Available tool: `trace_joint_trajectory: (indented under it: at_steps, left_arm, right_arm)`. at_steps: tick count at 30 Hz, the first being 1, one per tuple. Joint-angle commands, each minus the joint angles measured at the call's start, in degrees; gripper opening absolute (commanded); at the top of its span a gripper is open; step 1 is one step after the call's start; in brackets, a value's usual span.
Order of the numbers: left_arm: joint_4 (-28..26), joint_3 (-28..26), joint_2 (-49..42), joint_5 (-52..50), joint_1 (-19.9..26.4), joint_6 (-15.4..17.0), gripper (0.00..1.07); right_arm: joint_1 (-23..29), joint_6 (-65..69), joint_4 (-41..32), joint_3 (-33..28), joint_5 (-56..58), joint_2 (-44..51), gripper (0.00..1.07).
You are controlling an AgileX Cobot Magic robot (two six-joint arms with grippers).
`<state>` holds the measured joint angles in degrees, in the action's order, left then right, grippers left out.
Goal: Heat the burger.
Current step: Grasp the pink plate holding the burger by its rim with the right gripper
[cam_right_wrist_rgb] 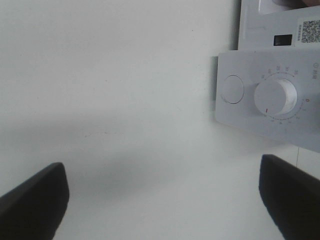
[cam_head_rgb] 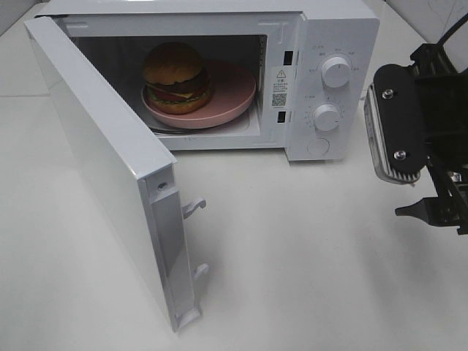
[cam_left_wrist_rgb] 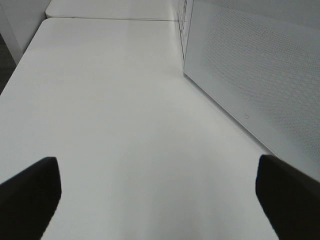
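Presently, burger [cam_head_rgb: 178,77] sits on a pink plate [cam_head_rgb: 238,91] inside the microwave [cam_head_rgb: 329,29], door [cam_head_rgb: 95,168] wide open; left gripper [cam_left_wrist_rgb: 157,200] spread and empty over the table [cam_left_wrist_rgb: 125,100] beside the door; right gripper [cam_right_wrist_rgb: 162,200] spread and empty near a dial [cam_right_wrist_rgb: 275,96]

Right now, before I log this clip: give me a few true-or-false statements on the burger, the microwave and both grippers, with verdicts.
1. The burger sits on the pink plate inside the microwave. True.
2. The microwave's door is shut. False: it stands wide open.
3. The right gripper holds the burger. False: it is open and empty.
4. The left gripper is open with nothing between its fingers. True.
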<state>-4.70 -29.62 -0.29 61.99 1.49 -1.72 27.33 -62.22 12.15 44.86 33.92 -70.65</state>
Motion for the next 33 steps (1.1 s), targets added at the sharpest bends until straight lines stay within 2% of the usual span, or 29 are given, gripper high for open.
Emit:
trace_joint_trajectory:
  at_steps: [1,11,24,33]
  left_arm:
    - [-0.5,0.0,-0.2,-0.6,0.1,-0.1,0.98]
    - [-0.5,0.0,-0.2,-0.6,0.1,-0.1,0.98]
    - [-0.5,0.0,-0.2,-0.6,0.1,-0.1,0.98]
    - [-0.5,0.0,-0.2,-0.6,0.1,-0.1,0.98]
  right_arm:
    - [0.2,0.1,0.3,0.4,-0.7,-0.6,0.94]
    - [4.4,0.3,1.5,2.3,-2.8,-6.9,0.93]
    - [9.4,5.4,7.2,15.2,-6.1,-20.4,0.90]
    - [9.7,6.3,7.4,21.8,-10.0,-28.2,0.90]
